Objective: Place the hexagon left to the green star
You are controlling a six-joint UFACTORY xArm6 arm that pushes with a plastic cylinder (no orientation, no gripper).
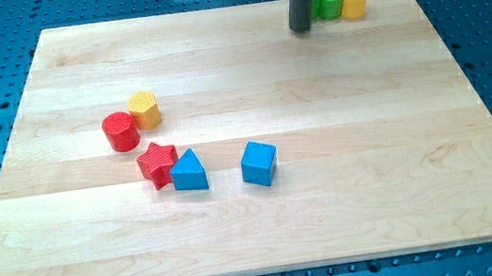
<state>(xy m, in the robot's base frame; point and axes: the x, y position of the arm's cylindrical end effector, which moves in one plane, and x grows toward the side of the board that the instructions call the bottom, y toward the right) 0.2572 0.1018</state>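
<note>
Tip: our tip (301,29) rests on the table (241,243) near the view's top edge, right of centre, just to the view's left of the green block (331,2).
Pincer: we carry none; the arm ends in a plain rod, so nothing spreads, presses together or pinches.
Green block: we take it for the green star. It sits against the table's top edge, touching or nearly touching a green cylinder on its right in the view.
Hexagon: we judge it to be the yellow hexagon (144,109) in the left half of the table, touching the red cylinder (120,132) at its lower left.
Deciding relation: the yellow hexagon lies well apart from our tip, toward the view's left and lower down. To drive it up and right toward the star, we would need to get behind it on its lower-left side, where the red cylinder crowds it.
Other blocks: the red star (157,161), blue triangle (189,171) and blue cube (259,163) sit lower down, off the likely path.
Hard to make out: the rod covers the green block's left edge, so its star points are unclear. The top yellow block's shape is too small to tell.
</note>
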